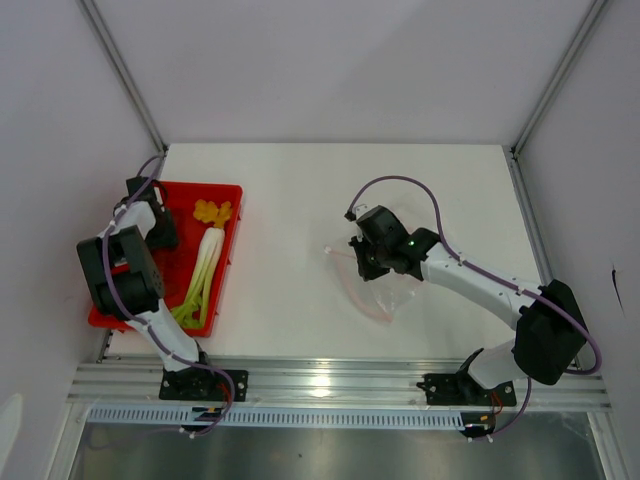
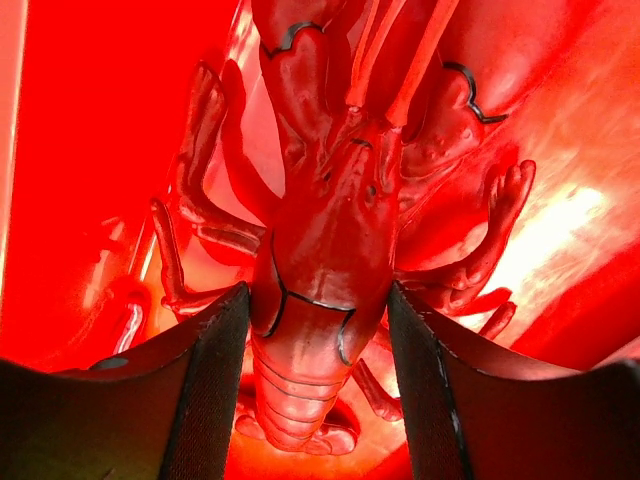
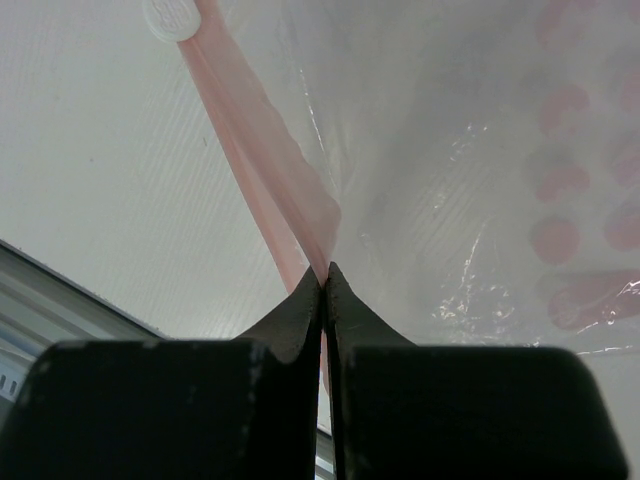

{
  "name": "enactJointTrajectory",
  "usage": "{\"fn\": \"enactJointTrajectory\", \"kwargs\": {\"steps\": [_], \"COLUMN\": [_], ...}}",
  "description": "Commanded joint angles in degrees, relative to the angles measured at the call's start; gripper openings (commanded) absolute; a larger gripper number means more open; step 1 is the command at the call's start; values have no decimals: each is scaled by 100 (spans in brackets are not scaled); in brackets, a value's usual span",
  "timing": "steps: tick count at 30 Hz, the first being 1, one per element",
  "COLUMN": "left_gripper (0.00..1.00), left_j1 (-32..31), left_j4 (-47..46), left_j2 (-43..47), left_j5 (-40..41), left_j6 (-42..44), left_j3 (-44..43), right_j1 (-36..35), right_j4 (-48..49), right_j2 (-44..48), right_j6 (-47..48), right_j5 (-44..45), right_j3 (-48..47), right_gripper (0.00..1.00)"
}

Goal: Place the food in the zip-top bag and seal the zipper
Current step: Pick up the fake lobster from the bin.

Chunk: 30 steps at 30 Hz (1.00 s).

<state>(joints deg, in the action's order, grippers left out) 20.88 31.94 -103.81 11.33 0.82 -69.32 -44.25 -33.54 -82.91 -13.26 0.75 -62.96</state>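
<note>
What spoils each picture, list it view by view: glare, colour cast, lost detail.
Top external: soft, even light, with a bright reflection on the metal rail. Left wrist: all washed in red, with a pale glare patch on the red tray right of the red lobster. Right wrist: small glints on the zip-top bag; the right gripper is dark, its detail lost.

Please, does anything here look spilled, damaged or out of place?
Nothing stands out. The food lies inside the tray, none spilled. The bag lies crumpled on the table, and the right gripper pinches its zipper.
</note>
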Motion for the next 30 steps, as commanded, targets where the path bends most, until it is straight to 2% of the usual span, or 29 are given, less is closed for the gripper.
{"fn": "enactJointTrajectory", "kwargs": {"steps": [1,5,7,8,14,16,30], "left_gripper": [59,52,41,31,13,2,1], "left_j1": [-58,-58,-58,-58,-58,-67,-67], "left_j4": [-83,-22,-4,13,-39,5,708], "left_j2": [-403,-465,-500,-535,-158,158,1319], "left_j5": [9,62,88,97,70,62,352], "left_j6": [6,6,23,15,-11,-38,-1013], "left_j3": [121,120,120,129,164,129,340], "right_j1": [22,30,30,30,22,22,30], "right_j4": [67,58,41,32,40,49,128], "right_j2": [3,21,47,65,47,73,30], "right_j6": [60,69,60,69,69,69,42], "right_j5": [83,100,118,127,127,127,13], "right_j3": [-32,-41,-41,-41,-50,-24,-59], "right_gripper": [0,0,0,0,0,0,0]}}
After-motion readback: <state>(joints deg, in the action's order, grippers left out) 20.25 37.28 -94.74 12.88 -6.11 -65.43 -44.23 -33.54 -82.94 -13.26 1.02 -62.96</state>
